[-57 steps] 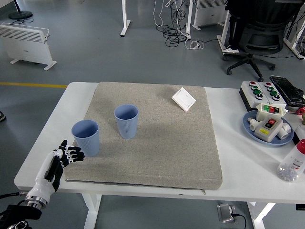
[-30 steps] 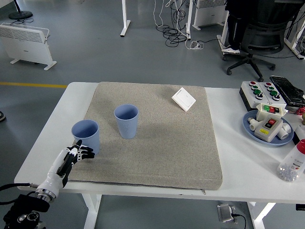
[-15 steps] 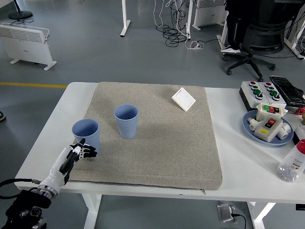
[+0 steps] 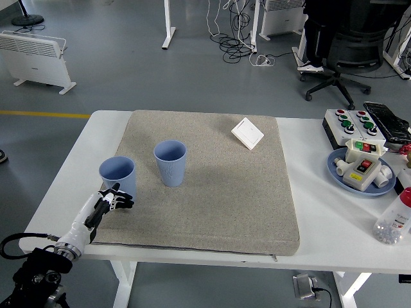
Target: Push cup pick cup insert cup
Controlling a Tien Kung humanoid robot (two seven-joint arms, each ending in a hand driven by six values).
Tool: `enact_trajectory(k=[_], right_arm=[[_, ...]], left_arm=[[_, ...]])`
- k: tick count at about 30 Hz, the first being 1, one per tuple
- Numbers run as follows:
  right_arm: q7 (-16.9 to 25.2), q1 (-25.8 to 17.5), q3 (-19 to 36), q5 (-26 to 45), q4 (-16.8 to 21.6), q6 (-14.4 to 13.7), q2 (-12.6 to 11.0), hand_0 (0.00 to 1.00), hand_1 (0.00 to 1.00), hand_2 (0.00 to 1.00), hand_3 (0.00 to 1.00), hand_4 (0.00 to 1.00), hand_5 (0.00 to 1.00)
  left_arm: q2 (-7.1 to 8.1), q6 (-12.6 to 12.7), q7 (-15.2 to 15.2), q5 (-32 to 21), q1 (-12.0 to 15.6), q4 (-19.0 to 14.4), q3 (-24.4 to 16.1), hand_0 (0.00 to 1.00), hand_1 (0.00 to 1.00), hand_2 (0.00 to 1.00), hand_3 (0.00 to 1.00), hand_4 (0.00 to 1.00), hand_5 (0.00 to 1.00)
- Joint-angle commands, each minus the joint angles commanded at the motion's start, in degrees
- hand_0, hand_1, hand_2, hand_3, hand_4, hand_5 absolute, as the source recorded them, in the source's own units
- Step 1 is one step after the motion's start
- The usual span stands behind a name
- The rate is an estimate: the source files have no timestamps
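Two blue ribbed cups stand upright on the grey mat (image 4: 212, 192). The left cup (image 4: 118, 174) is near the mat's left edge; the second cup (image 4: 170, 162) stands a short way to its right and slightly farther back. My left hand (image 4: 112, 199) comes in from the lower left, with its fingers extended and its fingertips touching the near base of the left cup. It holds nothing. My right arm is out of view.
A white switch plate (image 4: 247, 133) lies at the mat's far right. On the table's right side stand a button box (image 4: 350, 123), a blue plate (image 4: 335, 170) with white parts, and a clear bottle (image 4: 393, 220) with a red cap.
My left hand slid forward and right from the table's left edge onto the mat, up against the left cup. That cup shifted slightly away and right, toward the second cup.
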Motion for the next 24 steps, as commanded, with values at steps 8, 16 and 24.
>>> enact_trajectory(k=[8,16,24], right_arm=[[-0.09,0.02,-0.17,0.03,0.0,-0.03,-0.01,0.75,0.624,0.623,0.559,0.074,0.439],[-0.16,-0.13,-0.32,-0.02,0.0,-0.07,-0.02,0.75,0.624,0.623,0.559,0.074,0.438],[-0.18,-0.3,-0.55,0.09,0.0,-0.09,-0.02,0.75,0.624,0.627,0.559,0.074,0.44]], left_arm=[[0.95,0.03,-0.03,0.81,-1.9,1.66,1.18,0.704,0.548,0.508,0.482,0.603,0.998],[1.53,0.01,-0.19,0.73,-3.68,3.7,2.52,0.706,0.549,0.508,0.482,0.61,0.998],[1.64,-0.16,-0.03,1.07,-5.46,5.64,3.14,0.712,0.55,0.508,0.482,0.615,0.998]])
